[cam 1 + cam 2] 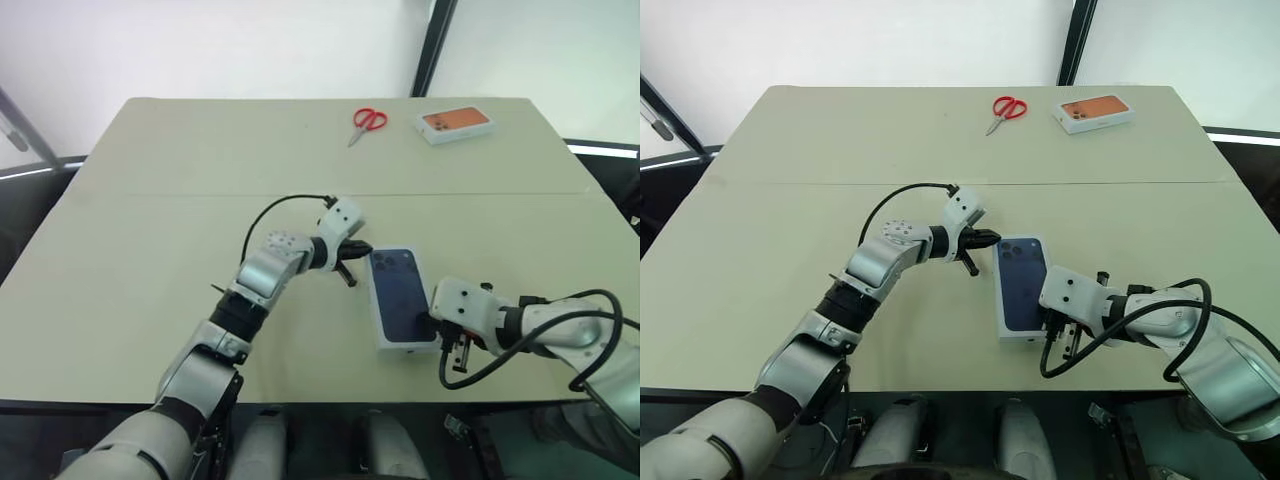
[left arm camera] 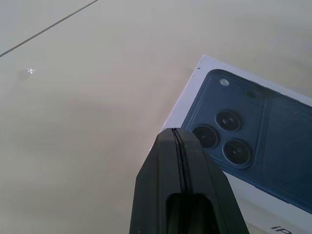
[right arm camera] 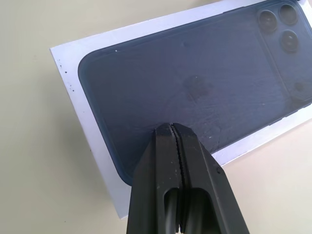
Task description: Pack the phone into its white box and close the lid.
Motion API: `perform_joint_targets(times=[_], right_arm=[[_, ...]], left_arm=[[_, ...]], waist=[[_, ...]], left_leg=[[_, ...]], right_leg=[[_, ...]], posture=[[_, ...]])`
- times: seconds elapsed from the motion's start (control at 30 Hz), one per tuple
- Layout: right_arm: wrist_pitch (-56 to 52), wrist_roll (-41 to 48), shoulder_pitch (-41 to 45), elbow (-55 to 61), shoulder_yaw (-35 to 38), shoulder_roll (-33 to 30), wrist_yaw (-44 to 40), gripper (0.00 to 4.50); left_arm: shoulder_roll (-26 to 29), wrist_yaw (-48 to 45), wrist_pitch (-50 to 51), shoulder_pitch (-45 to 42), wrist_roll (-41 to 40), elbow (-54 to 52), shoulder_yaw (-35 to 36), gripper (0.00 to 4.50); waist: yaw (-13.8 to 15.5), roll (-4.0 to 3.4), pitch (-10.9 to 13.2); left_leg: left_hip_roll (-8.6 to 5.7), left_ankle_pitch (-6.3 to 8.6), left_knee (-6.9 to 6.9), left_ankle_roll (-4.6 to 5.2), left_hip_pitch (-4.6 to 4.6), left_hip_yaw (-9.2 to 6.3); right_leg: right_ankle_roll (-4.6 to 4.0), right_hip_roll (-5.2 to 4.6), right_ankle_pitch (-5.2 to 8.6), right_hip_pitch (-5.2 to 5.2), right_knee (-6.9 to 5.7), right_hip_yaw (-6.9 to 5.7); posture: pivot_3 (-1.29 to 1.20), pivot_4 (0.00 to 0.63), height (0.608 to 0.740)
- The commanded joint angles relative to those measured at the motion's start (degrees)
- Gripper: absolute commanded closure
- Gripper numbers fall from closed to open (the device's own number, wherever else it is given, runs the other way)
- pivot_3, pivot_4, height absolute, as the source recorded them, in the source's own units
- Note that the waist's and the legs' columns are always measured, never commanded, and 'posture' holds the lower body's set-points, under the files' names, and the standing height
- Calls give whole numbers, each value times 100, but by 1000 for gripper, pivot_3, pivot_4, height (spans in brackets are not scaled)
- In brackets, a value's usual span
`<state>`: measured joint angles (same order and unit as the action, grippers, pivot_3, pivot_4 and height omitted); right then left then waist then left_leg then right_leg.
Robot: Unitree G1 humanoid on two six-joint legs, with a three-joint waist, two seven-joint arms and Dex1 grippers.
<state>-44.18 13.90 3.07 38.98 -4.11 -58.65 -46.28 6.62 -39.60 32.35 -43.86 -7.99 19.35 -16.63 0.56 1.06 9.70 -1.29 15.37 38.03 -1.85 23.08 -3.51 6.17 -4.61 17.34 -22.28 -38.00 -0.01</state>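
Both grippers, left [image 1: 357, 250] and right [image 1: 437, 322], are pressed shut, empty, at the lid's [image 1: 401, 293] 11 and 5 o'clock corners; even downward pressure is best applied to seat it squarely.

We find almost no readable text. On the white side wall of the lid [image 2: 273, 222], at the edge of the left wrist view, we make out the start of grey lettering, apparently an "i" and part of a second letter, cut off. The lid's top bears only a printed dark blue phone, and the orange-printed box [image 1: 455, 125] shows no legible marking.
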Motion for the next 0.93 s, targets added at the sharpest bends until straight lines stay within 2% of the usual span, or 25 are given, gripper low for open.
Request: perform_joint_targets(times=[0.03, 0.13, 0.3, 0.53, 0.7, 0.93], right_arm=[[203, 129, 491, -323, 517, 731, 553, 4477], [388, 124, 996, -803, 903, 1212, 906, 4477], [684, 338, 1643, -1732, 1262, 1647, 935, 4477], [924, 671, 2288, -2735, 1171, 2008, 573, 4477], [1220, 698, 2430, -3182, 901, 1997, 44, 4477], [1371, 722, 2470, -3203, 717, 2143, -59, 4477]], left_arm=[[217, 135, -478, 321, -306, -752, 740, 4500], [714, 144, -315, 832, -634, -1714, 1403, 4500], [1776, 64, -121, 1934, -1008, -2675, 2475, 4500], [2755, -157, -129, 3441, -1516, -3134, 3784, 4500], [2936, -66, -255, 4008, -1545, -3230, 4124, 4500], [2890, 159, -181, 4182, -1705, -3404, 4204, 4500]], waist=[[-84, 1, 3], [-163, -12, 10], [-125, -18, 8], [-87, -20, 13], [-107, -20, 13], [-118, -22, 14]], left_leg=[[2, 0, -2, 0, 0, 2], [10, -5, -7, -9, 16, 3], [9, -6, -14, -11, 19, 4], [2, -5, -10, -9, 22, 6], [3, -4, -12, -9, 22, 6], [4, -3, -13, -9, 23, 7]], right_leg=[[0, 0, 0, -5, -4, 3], [-1, 4, -1, -36, -18, 9], [-2, 2, -1, -39, -13, 10], [-3, -12, -1, -34, -8, 9], [-3, -14, -1, -33, -2, 8], [-3, -15, -1, -36, -2, 9]], posture=[[0, 150, 740], [0, 150, 740], [0, 150, 740], [0, 150, 740], [0, 150, 740], [0, 150, 740]])
